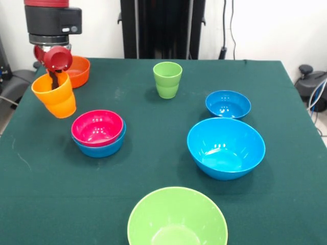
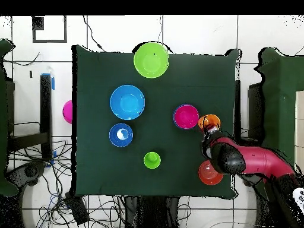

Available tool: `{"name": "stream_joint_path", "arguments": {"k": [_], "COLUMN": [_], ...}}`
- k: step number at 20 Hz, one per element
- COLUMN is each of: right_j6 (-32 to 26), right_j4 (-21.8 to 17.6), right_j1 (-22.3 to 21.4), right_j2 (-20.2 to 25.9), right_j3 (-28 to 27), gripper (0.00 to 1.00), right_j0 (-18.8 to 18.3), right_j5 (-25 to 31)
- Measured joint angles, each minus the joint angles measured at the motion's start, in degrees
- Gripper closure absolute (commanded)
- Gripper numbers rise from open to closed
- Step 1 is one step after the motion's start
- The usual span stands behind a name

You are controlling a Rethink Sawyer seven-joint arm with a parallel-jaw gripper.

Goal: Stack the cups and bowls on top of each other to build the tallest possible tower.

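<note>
The orange cup is held off the table by the gripper, whose finger reaches down inside the cup and is clamped on its rim, so that the cup hangs tilted near the table's edge, just beside the pink-red bowl nested in a small blue bowl.

The grip is taken on one wall only, and the ribbed plastic is thin and glossy; a slip or a swing of the cup is judged likely if the arm is moved sharply. Because the cup is tilted, it could be set down askew on the nested pair and roll off, or the pair could be knocked and shifted by its lower edge. A drop here could send the cup over the table's side, which lies close. How firmly the rim is pinched cannot be made out, since the contact is partly hidden by the cup.

The remaining pieces are spread out, the two blue bowls almost touching: the green cup upright toward the far side, the small orange bowl behind the gripper, a second small blue bowl, the large blue bowl and the lime green bowl at the near edge.

The table is covered with a dark green cloth. A white wall, the black pedestal and loose cables are seen around it; in the overhead view something pink lies off the table on the tiled floor.
</note>
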Motion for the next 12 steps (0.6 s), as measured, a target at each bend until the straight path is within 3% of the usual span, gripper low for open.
{"name": "stream_joint_path", "arguments": {"k": [4, 12], "right_j6": [-5.3, -10.6], "right_j4": [-0.9, -1.0], "right_j1": [1.4, 4.2], "right_j2": [1.6, 3.5], "right_j3": [0.0, -0.6], "gripper": [1.0, 1.0], "right_j0": [-2.0, -3.4], "right_j5": [1.1, 2.4]}}
